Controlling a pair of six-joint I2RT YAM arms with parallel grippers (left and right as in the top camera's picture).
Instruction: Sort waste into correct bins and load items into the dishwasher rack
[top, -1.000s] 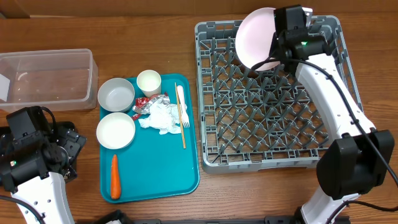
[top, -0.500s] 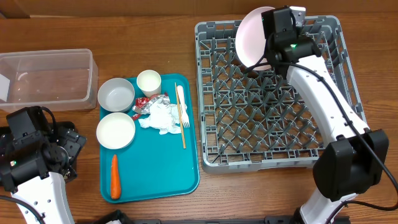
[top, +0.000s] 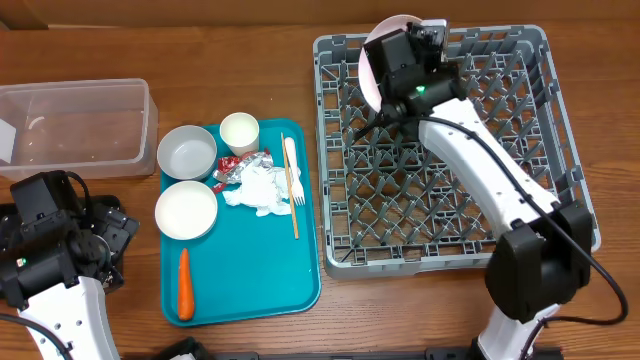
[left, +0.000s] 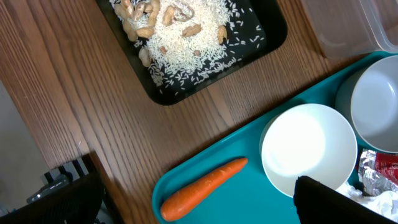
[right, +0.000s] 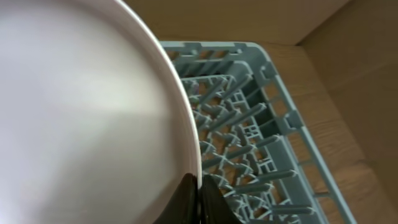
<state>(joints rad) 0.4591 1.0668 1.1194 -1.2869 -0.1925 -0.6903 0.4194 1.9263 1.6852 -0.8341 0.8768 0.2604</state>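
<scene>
White arms (top: 480, 168) with bulky black joints (top: 545, 268).

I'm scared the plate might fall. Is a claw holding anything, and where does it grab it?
Yes. The right claw pinches the pink plate by its rim, over the rack. The left claw is open and holds nothing.

plate (right: 81, 112): smooth, glossy pale pink | rack (right: 249, 143): matt grey plastic | surface (left: 81, 106): grained brown wood, low sheen | teal tray (left: 249, 199): smooth plastic | tub (top: 75, 125): clear plastic | wrapper (top: 245, 165): crinkled shiny foil | napkin (top: 262, 190): crumpled white paper
</scene>
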